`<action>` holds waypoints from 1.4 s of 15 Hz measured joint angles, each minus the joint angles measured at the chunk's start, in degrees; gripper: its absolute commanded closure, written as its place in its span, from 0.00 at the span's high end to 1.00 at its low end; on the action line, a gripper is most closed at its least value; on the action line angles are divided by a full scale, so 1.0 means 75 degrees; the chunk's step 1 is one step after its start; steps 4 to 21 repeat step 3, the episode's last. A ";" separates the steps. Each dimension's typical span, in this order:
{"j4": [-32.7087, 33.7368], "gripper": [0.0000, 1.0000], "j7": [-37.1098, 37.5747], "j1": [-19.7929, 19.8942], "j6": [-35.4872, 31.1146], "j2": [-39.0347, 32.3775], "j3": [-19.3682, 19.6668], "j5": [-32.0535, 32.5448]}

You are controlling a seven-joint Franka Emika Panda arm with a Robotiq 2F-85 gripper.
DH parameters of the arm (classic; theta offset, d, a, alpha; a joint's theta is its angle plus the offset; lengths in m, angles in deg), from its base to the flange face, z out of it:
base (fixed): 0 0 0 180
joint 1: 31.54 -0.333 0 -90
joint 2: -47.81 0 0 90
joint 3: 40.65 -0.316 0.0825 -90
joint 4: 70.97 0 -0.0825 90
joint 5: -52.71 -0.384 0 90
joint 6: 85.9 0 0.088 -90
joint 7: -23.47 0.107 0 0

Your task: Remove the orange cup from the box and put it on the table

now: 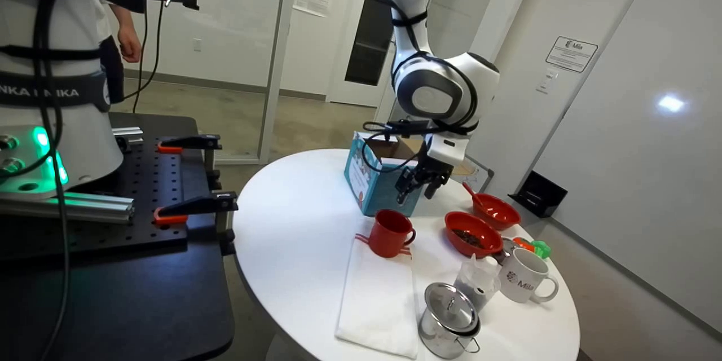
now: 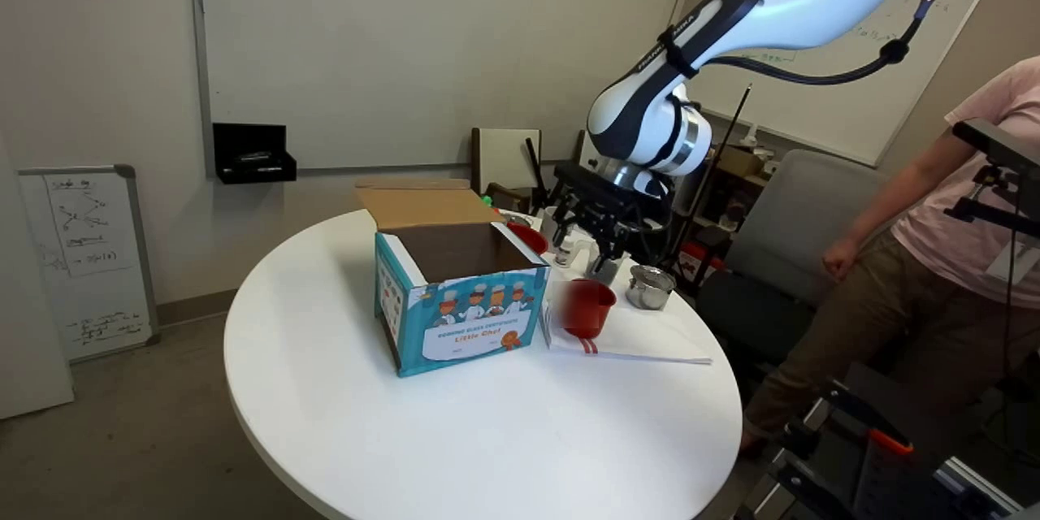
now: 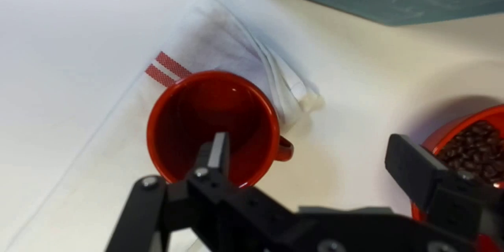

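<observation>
A: Is the job finished?

B: Nearly, I'd judge. The orange cup is outside the box: in an exterior view it stands upright on the near side of it, and the wrist view shows a gap between the two.

A: So it's on the desk?

B: On a folded white cloth, to be exact, and the cloth lies on the desk. The cup sits toward the cloth's far end, next to the red stripes, handle pointing right.

A: Does that count as put down?

B: I'd say so, since the desk carries both. A stricter reader might want it on bare surface; then a short lift and a shift sideways would be left.

A: And the pincer, is it gripping anything?

B: Nothing. In the wrist view its two sides stand well apart. The left finger shows across the mouth of the cup, the right finger beside a red bowl of dark beans. In both exterior views the tips seem to hang above the rim, so I take the cup to be free.

A: Is anything left inside the box?

B: I can't tell; I can't make out its floor in any view.

A: What's left, then?

B: Probably just raising the arm clear. I'd go straight up first: a sideways swing might let the left finger catch the rim and tip the cup.
</observation>
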 measured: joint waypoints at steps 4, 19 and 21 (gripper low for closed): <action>-0.0734 1.00 -0.0250 -0.0230 0.0047 0.0811 0.0006 0.0012; -0.0734 1.00 -0.0250 -0.0230 0.0047 0.0811 0.0006 0.0012; -0.0734 1.00 -0.0250 -0.0230 0.0047 0.0811 0.0006 0.0012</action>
